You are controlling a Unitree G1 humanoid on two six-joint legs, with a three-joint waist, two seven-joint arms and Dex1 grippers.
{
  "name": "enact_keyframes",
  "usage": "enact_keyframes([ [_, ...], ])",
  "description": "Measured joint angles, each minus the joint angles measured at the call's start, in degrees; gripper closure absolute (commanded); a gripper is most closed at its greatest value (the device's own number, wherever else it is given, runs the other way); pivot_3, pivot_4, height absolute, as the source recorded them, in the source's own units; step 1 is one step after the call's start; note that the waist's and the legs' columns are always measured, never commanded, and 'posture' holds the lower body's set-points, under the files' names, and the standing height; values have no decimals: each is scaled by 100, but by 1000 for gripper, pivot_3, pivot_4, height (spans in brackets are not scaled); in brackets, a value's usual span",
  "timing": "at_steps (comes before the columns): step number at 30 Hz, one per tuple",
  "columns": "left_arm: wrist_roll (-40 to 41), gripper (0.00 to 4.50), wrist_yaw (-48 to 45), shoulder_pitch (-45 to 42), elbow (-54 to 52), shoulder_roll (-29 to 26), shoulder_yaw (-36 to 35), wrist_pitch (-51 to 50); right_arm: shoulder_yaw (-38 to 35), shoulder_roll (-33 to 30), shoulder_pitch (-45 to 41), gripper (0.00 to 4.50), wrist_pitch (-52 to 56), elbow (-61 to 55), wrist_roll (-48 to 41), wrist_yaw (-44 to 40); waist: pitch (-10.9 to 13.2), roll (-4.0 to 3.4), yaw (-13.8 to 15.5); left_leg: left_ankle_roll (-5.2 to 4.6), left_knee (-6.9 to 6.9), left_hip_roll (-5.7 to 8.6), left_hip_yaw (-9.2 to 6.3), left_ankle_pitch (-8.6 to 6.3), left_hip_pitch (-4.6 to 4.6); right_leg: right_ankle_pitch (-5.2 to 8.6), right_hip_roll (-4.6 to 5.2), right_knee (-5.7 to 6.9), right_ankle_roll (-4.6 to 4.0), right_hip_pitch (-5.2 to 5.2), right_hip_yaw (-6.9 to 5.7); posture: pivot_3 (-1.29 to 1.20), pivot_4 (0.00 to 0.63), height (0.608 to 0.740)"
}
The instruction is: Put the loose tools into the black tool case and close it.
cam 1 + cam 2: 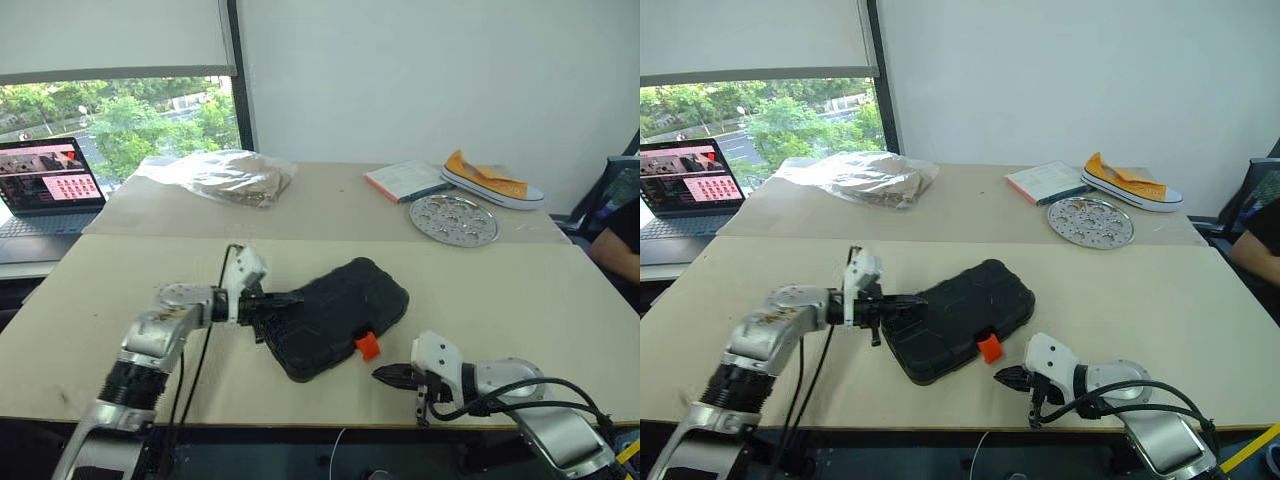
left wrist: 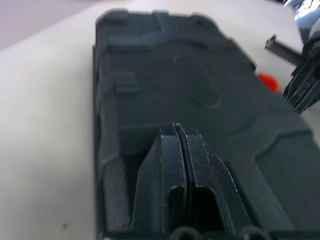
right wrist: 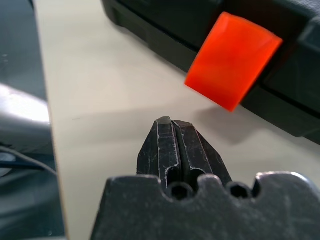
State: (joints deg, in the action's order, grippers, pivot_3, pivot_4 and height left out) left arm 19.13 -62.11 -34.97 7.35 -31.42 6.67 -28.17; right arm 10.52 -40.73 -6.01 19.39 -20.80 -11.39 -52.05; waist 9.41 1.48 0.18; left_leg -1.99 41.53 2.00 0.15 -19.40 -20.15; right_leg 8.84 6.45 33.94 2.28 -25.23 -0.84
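Observation:
The black tool case [image 1: 340,315] lies with its lid down on the near table, its orange latch [image 1: 368,345] sticking out at the front edge. My left gripper [image 1: 293,298] is shut with nothing in it, its tip over the case's left end; the left wrist view has the fingers [image 2: 172,165] pressed together above the lid [image 2: 165,80]. My right gripper [image 1: 382,375] is shut and empty, a little in front of the latch [image 3: 232,60] and apart from it. The loose tools are out of view.
A laptop [image 1: 45,185] stands at the far left. On the far table lie a clear plastic bag [image 1: 225,175], a book [image 1: 405,180], a perforated metal plate [image 1: 453,219] and a yellow shoe [image 1: 490,180]. A person's arm [image 1: 615,245] shows at the right edge.

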Motion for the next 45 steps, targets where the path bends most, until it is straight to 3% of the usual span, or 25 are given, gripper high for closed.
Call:
enact_keyframes([
  [28, -509, 4416, 63, -379, 746, 300, 178, 633, 23, 776, -83, 4498, -861, 845, 346, 471, -7, -10, 67, -21, 22, 8, -13, -11, 17, 0, 3, 3, 1, 23, 7, 0, 150, 740],
  [39, -793, 4416, -82, -411, 873, 326, 262, 935, -26, 775, -83, 4498, -666, 762, 345, 488, -11, -19, 60, -31, 21, 7, -14, -17, 57, 2, 2, 5, -2, 54, 12, 0, 150, 740],
  [45, -827, 4416, -139, -405, 926, 388, 286, 949, -150, 229, 169, 4498, -93, 162, 211, 269, -15, -25, 78, -53, 20, 4, -29, -30, 90, 18, 5, -5, 14, 101, 14, 0, 150, 740],
])
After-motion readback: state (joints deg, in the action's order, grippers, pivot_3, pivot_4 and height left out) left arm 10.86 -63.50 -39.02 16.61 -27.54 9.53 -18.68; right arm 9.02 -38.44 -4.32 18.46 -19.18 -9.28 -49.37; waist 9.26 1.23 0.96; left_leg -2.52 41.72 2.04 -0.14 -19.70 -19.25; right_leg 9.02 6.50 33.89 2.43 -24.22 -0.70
